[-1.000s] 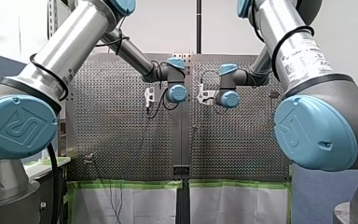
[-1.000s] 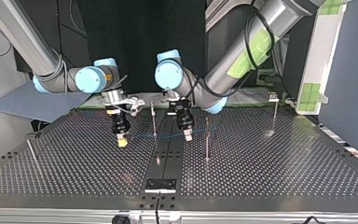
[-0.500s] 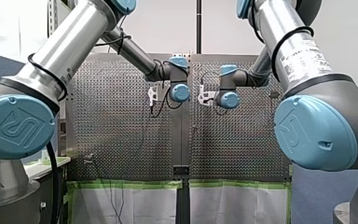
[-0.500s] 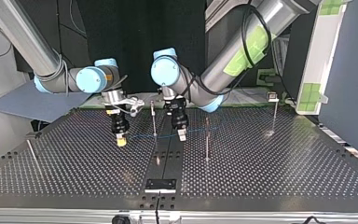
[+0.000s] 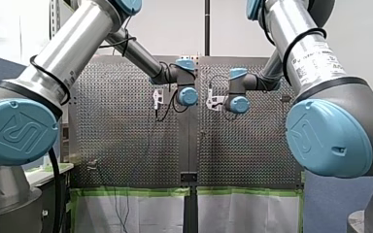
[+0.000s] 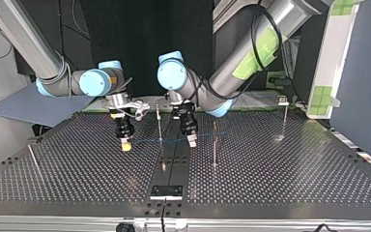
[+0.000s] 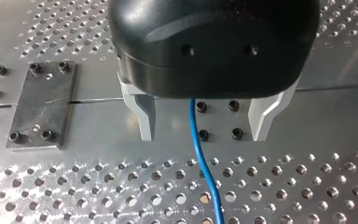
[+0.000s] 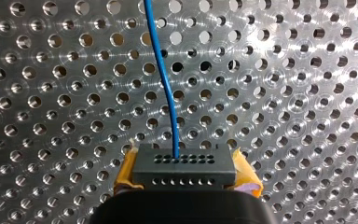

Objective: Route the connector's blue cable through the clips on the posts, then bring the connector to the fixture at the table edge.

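Connector (image 8: 184, 163): black block with rows of holes, clamped between the yellow pads (image 8: 244, 175) of the right gripper (image 8: 186, 176). In the top view it hangs just above the table (image 6: 294, 183), at about 9 o'clock from the first post (image 6: 159, 123).

Blue cable (image 8: 168, 93) leaves the connector's face and runs off toward 3 o'clock, crossing the first post. It then passes through the left gripper (image 7: 204, 128). That one is spread wide: metal fingers (image 7: 144, 112) either side, cable in the gap, touching neither.

Past the left gripper the cable goes on toward 3 o'clock, by the second post (image 6: 215, 145). It's thin and faint there, and the far end can't be made out. Third post (image 6: 285, 118) stands well apart, at roughly 2 o'clock from the second, with no cable visible at it.

Progress, as a judgement: routing underway, not finished.
- Cable lies across the first post, but can't tell if it's actually seated in a clip.
- Nothing shows it clipped at the other posts.
- Fixture (image 6: 165, 192) is the dark plate at the table edge, at 6 o'clock from the first post and well apart from the connector, so delivery isn't done.

What's left is seating the cable in the clips, then carrying the connector over to the fixture.
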